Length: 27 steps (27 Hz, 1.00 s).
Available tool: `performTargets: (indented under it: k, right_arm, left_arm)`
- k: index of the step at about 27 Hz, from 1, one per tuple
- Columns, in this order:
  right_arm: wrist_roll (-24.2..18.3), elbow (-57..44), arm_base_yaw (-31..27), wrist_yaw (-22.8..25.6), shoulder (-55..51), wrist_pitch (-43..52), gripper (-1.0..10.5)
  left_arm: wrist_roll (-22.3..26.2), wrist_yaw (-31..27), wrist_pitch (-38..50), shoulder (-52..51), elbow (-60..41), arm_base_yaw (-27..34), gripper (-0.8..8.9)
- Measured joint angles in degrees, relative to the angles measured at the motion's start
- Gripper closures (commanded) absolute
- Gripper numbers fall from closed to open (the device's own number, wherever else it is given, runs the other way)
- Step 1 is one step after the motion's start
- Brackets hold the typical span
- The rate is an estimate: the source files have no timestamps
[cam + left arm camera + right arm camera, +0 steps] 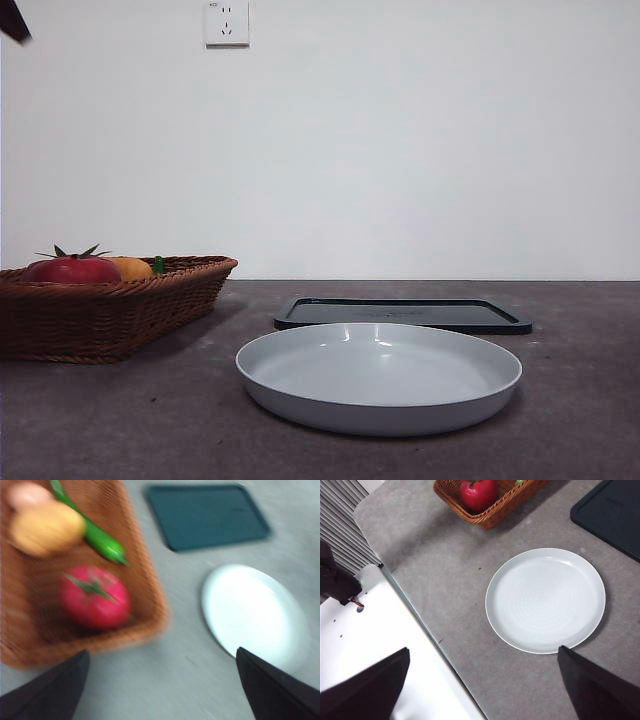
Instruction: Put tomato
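- Nearest in the front view sits the grey plate (379, 378), right of centre on the table (120, 420), with nothing in it. It looks the likely place for the tomato, though the task names none.
- Just behind the plate lies a flat dark tray (403, 314), also bare.
- Off to the left, well apart from the plate, stands the wicker basket (110, 310). The tomato (73, 268) rests inside it with its green stem up, beside an orange-yellow fruit (131, 267) and a green vegetable (100, 540).
- The left gripper (160, 690) hangs above the basket's near edge, jaws spread wide with nothing between them; its view is blurred, so it seems to be in motion, and the tomato lies ahead of the jaws, apart from them.
- The right gripper (482, 690) waits high over the table's edge near the plate, jaws likewise wide apart and holding nothing.
- Judgement: no step is done. The tomato is untouched in the basket, so the reach, the grasp, the carry and the setting down are all left, 4 steps in all.
- A black tip (14, 20) shows at the far top left corner.
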Motion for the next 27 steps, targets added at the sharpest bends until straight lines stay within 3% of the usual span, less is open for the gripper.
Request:
performTargets:
  k: [16, 27]
  right_arm:
    - [0.0, 0.0, 0.0, 0.0, 0.0, 0.0, 4.8]
    - [0.0, 0.0, 0.0, 0.0, 0.0, 0.0, 4.8]
  left_arm:
    - [0.6, -9.3, 18.4, 21.8, 0.0, -1.1, 3.45]
    - [1.6, -10.1, 25.9, 30.8, 0.0, -1.8, 3.44]
